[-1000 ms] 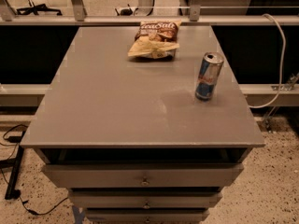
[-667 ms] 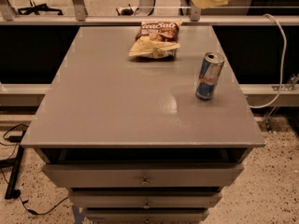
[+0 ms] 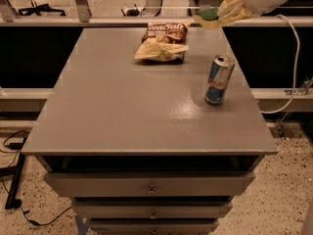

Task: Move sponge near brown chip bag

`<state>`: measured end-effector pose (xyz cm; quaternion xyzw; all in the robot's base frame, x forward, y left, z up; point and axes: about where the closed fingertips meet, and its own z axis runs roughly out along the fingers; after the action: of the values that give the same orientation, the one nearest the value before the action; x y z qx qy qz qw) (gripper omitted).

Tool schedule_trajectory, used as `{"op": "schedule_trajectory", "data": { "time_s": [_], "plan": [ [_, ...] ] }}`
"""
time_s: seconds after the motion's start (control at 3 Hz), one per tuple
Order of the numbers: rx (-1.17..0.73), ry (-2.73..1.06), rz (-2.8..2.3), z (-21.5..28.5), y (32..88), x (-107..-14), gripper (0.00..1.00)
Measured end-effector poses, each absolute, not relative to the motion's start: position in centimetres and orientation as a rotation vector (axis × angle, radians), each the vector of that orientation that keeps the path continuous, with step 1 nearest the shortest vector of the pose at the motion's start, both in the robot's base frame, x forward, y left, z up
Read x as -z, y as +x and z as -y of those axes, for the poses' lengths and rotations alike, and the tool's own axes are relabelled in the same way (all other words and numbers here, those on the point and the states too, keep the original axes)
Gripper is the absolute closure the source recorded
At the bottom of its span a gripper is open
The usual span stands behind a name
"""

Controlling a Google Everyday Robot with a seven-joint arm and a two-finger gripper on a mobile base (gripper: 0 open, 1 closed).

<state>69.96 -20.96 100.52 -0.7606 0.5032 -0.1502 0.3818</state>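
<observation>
The brown chip bag (image 3: pixel 163 42) lies at the far middle of the grey table (image 3: pixel 122 111), dark brown on top and pale yellow below. My gripper (image 3: pixel 215 14) comes in from the top right and hangs above the table's far right corner. It is shut on the sponge (image 3: pixel 208 15), whose green top and pale yellow foam show between the fingers. The sponge is in the air, to the right of the bag and a little above it.
A blue-and-silver drink can (image 3: pixel 218 80) stands upright at the right side of the table, below the gripper. A white cable (image 3: pixel 293 58) hangs off the right. Drawers (image 3: pixel 149 186) front the table. A rail and chair legs stand behind.
The arm with the sponge has come down into view, closer to the chip bag. The bag and the can have not moved.
</observation>
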Motion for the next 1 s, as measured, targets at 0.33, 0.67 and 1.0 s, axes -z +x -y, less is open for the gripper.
{"op": "schedule_trajectory", "data": {
  "time_s": [0.33, 0.67, 1.0],
  "plan": [
    [0.343, -1.927, -1.328, 22.0, 71.0, -98.5, 1.0],
    [0.27, -1.907, -1.372, 22.5, 71.9, -95.7, 1.0],
    [0.208, -1.912, -1.397, 22.2, 71.8, -93.6, 0.8]
  ]
}}
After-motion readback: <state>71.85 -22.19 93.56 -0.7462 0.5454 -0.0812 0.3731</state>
